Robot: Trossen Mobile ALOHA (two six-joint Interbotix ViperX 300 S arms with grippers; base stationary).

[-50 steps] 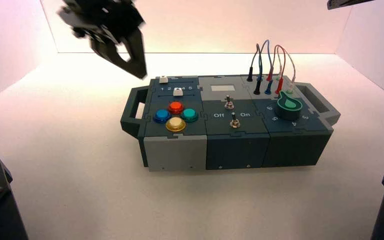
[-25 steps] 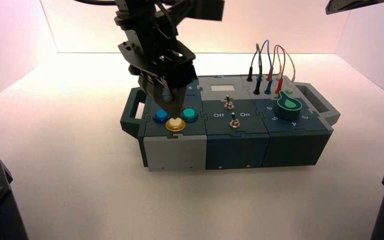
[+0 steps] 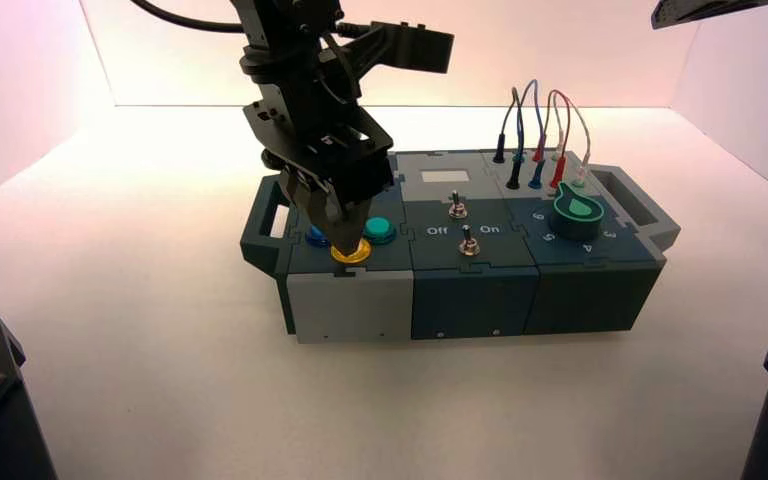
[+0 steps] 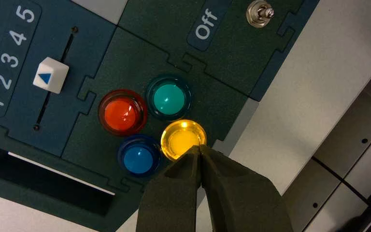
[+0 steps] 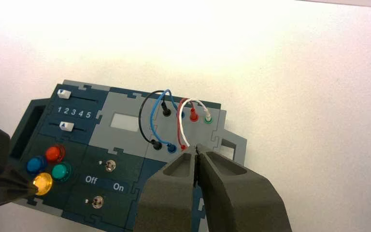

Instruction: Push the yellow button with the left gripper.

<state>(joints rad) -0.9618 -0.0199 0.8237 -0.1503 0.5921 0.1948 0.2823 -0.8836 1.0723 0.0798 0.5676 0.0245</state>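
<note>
High view first: the biggest thing is the button box [image 3: 472, 300], grey and dark blue-green panels, sitting in front of the robot; wires and a green knob [image 3: 577, 212] on its right part, two metal toggle switches in the middle, the round buttons on the left part.

Next size down, the left gripper [image 3: 343, 215] is the one at work; it comes over the left part of the box with its tips right at the yellow button, jaws closed to a point with nothing between them. The right gripper [image 5: 196, 149] is idle, out beyond the box's right side, its jaws closed too, also holding nothing.

Smallest, the yellow button [image 4: 183, 138] is the nearest of the four to the box's front edge; blue [image 4: 138, 159], red [image 4: 121, 114] and teal-green [image 4: 168, 100] sit close around it (tight little cluster, honestly). The tips look to be on or just above its rim side; I can't tell how far down it's pressed.

What could go wrong, imo: the tips look a bit off the dome's middle, so a slanted push could slide off onto the ring and not press it properly; a sideways drift could catch the blue one; too hard a shove might nudge the whole box.
</note>
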